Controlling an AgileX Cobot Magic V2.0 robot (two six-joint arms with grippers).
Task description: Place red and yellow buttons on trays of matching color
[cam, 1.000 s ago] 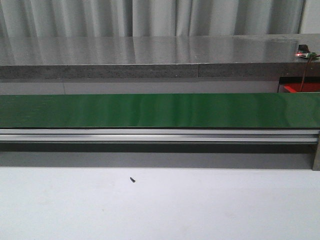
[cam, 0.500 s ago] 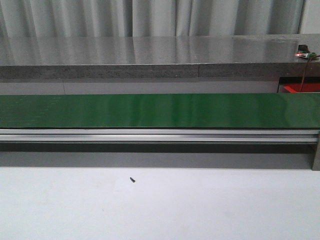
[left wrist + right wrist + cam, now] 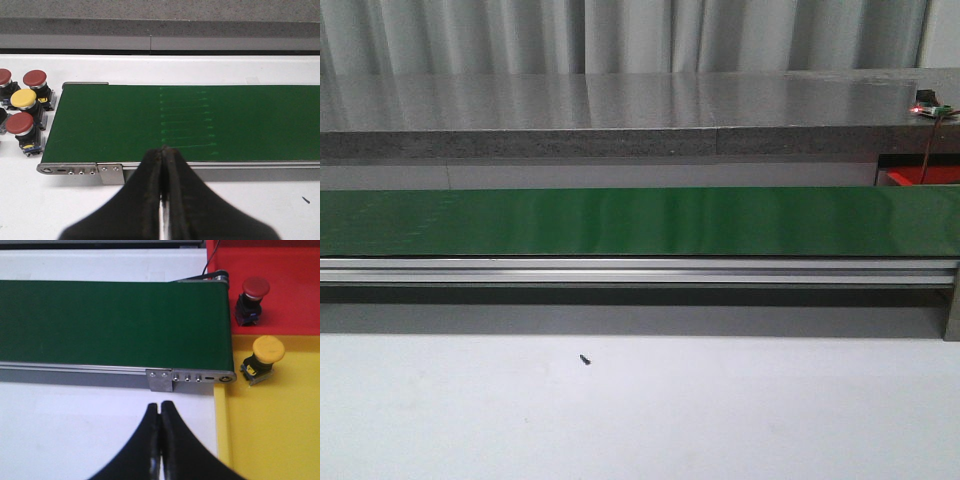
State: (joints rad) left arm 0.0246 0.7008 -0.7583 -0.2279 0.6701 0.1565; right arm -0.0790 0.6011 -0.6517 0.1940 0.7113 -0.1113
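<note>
Both grippers, left gripper (image 3: 164,150) and right gripper (image 3: 160,407), hang pressed together and empty before the bare green conveyor belt (image 3: 180,122). Unsorted red buttons (image 3: 35,78) and a yellow button (image 3: 23,98) cluster off its end; crowding risks a neighbour being knocked over during pickup.

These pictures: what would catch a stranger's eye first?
The long green belt runs across the middle of the table, with nothing on it. At one end a cluster of buttons, red ones and a yellow one, stands on the white table. At the other end a red button stands on the red tray and a yellow button on the yellow tray.
</note>
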